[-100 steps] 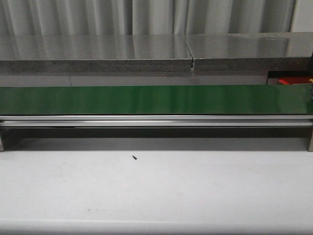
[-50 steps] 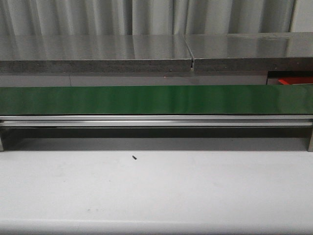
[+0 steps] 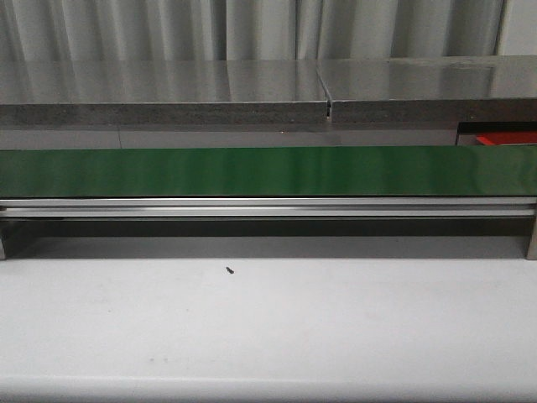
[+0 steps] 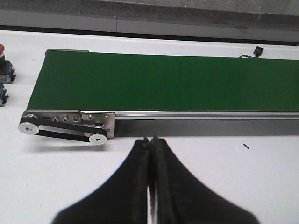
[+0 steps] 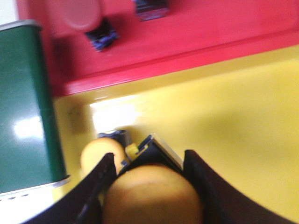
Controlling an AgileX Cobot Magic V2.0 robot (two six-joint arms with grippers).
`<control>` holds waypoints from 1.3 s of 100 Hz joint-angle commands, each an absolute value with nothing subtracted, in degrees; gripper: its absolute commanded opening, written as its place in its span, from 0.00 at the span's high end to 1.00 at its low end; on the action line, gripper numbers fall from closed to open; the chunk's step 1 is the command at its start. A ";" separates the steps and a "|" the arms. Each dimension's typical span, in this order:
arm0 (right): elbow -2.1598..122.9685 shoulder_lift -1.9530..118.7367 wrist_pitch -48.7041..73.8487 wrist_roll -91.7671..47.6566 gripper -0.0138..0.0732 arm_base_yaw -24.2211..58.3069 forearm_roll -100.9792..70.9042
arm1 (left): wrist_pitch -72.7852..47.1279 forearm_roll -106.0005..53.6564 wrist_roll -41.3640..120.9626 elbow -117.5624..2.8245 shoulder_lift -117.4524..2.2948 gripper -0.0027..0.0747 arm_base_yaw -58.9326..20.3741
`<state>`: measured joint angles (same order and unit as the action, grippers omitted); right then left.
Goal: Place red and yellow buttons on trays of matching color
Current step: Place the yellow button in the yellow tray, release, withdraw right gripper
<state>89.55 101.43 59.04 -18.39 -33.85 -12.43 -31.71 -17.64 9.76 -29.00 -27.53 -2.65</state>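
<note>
In the right wrist view my right gripper (image 5: 149,156) is shut on a yellow button (image 5: 152,196), its fingers against both sides of the round cap. It hangs over the yellow tray (image 5: 224,107), where a second yellow button (image 5: 99,153) rests near the corner. The red tray (image 5: 196,32) beside it holds a red button (image 5: 81,13) and another dark switch base (image 5: 152,8). My left gripper (image 4: 150,140) is shut on nothing above the white table, in front of the belt's end. A red button (image 4: 2,48) shows at that view's edge. Neither gripper appears in the front view.
The green conveyor belt (image 3: 268,170) runs across the table on a metal frame (image 4: 65,122). A sliver of the red tray (image 3: 503,135) shows past its right end. A small black speck (image 3: 229,269) lies on the white table. The belt's end (image 5: 23,102) borders the yellow tray.
</note>
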 commanded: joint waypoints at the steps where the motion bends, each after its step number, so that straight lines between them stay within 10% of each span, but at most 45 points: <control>1: 90.89 99.36 55.65 -18.08 0.55 -35.29 -14.20 | -27.75 -18.78 9.53 -30.38 -27.86 0.99 -3.22; 86: 90.89 114.88 51.08 -18.13 0.54 -35.62 -14.97 | -27.75 -18.78 9.53 -30.38 -27.86 0.99 -3.22; 130: 90.89 113.92 51.13 -18.13 0.20 -35.62 -15.63 | -27.75 -18.78 9.53 -30.38 -27.86 0.99 -3.22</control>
<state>89.55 118.28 51.95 -18.16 -35.26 -14.37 -31.71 -17.64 9.76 -29.00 -27.53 -2.65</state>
